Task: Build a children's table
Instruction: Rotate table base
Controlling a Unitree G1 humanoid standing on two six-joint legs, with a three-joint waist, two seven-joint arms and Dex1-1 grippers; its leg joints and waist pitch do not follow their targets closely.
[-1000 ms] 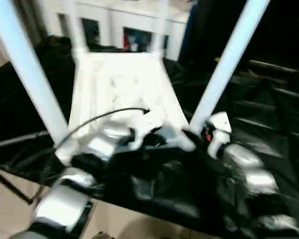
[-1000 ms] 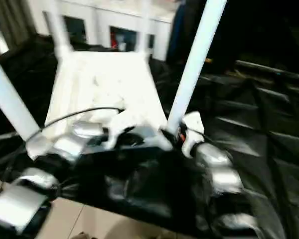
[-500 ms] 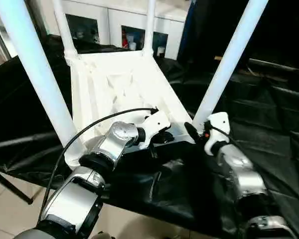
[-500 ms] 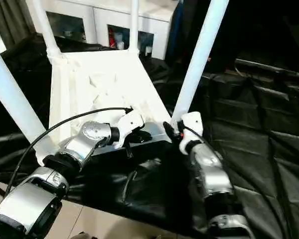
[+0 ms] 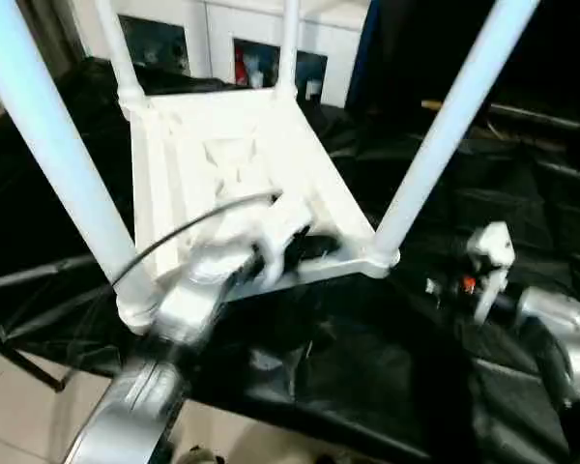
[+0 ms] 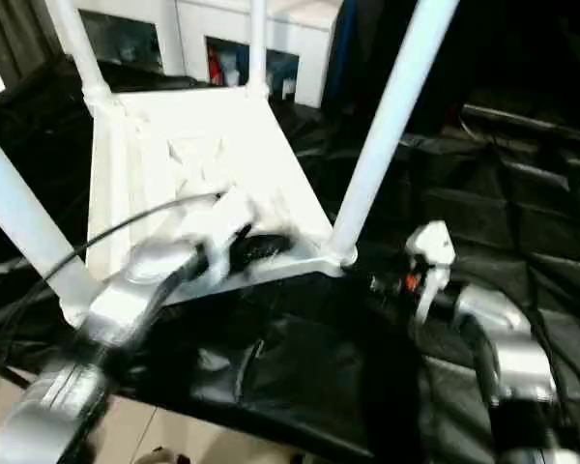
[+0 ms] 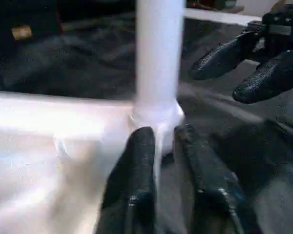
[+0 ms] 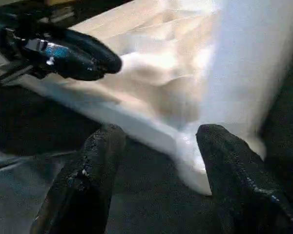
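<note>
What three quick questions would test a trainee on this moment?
1. True or false: four legs stand up from the upturned top.
2. The right gripper is: A) clamped on a leg; B) open, apart from the table; C) under the top.
3. Which leg is the left gripper nearest?
Key: 1 true; 2 B; 3 the near right one.

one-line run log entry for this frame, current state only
table: upside down on black cloth, four legs up | left gripper: fingers astride near edge by corner socket | right gripper: open, off table, empty
</note>
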